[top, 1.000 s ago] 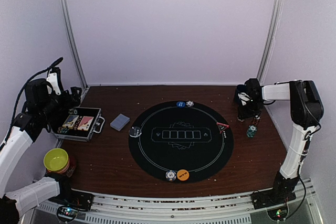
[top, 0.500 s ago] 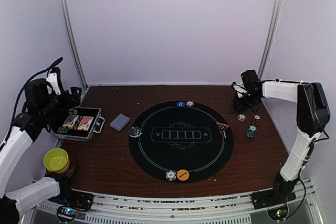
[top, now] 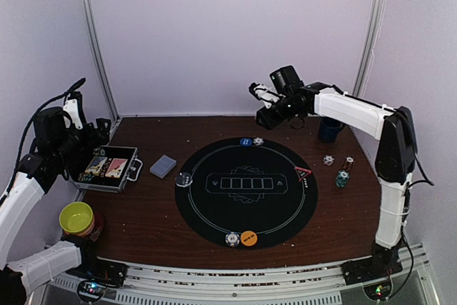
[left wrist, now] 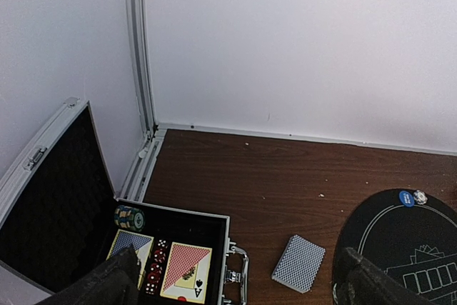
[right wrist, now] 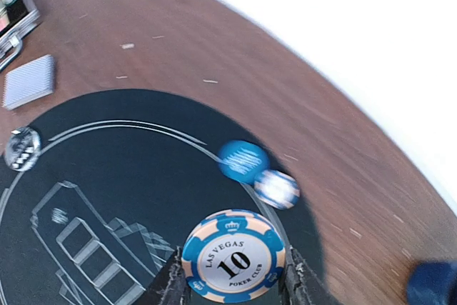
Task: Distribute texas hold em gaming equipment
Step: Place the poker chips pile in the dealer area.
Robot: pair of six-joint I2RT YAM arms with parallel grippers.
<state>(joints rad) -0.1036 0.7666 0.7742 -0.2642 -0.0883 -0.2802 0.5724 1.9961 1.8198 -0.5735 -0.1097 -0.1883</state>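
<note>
right tool (right wrist: 233, 285) is clamped on the blue 10 chip (right wrist: 233, 256), so I'd go low and level before releasing by the blue button (right wrist: 243, 160) at 12 o'clock on the mat (top: 207, 212); left tool (left wrist: 239, 285) sits apart.

Readable print on one chip and one card.
The blue-and-cream poker chip (right wrist: 233, 255) reads "LAS VEGAS", a large "10" and "POKER CLUB". A red-patterned card (left wrist: 186, 271) in the open case (left wrist: 228, 242) shows a corner "A" over a spade.
</note>
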